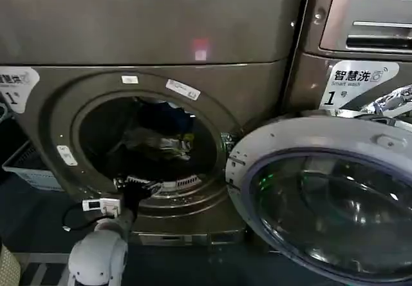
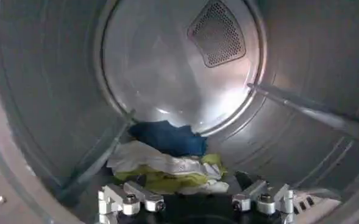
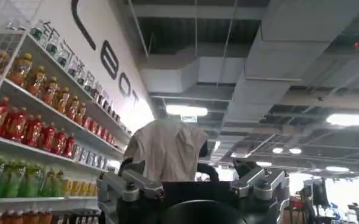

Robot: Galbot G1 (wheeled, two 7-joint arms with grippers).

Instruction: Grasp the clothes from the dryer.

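From the head camera, the dryer (image 1: 151, 99) stands with its bronze-grey front facing the robot and its round door (image 1: 325, 199) swung wide to the robot's right, the glass turned toward the robot. The left arm reaches up from below, and the left gripper (image 1: 136, 186) sits at the bottom lip of the porthole, just crossing into the drum. Beyond it, deeper in the dark opening, the clothes (image 1: 168, 141) show as a dim heap of pale and blue cloth. A white sticker marked "1" (image 1: 16, 86) sits on the machine's front to the left of the pincer, and a neighbouring machine with a silver LG panel (image 1: 370, 15) stands well to its right. From the left wrist camera, the left gripper (image 2: 194, 198) has its two fingers spread wide apart with nothing between them. The clothes (image 2: 164, 159) lie straight ahead of it on the drum floor, close to the fingertips but not touching them: a dark blue piece farthest in, white fabric over it, yellow-green cloth nearest the pincer. The silver drum wall (image 2: 39, 91) curves around on every side, and a perforated vent (image 2: 217, 33) sits in the back plate beyond the pile. From the right wrist camera, the right gripper (image 3: 194, 179) points up into the room with its fingers apart and empty; beside it run shelves of bottled drinks (image 3: 33, 122).
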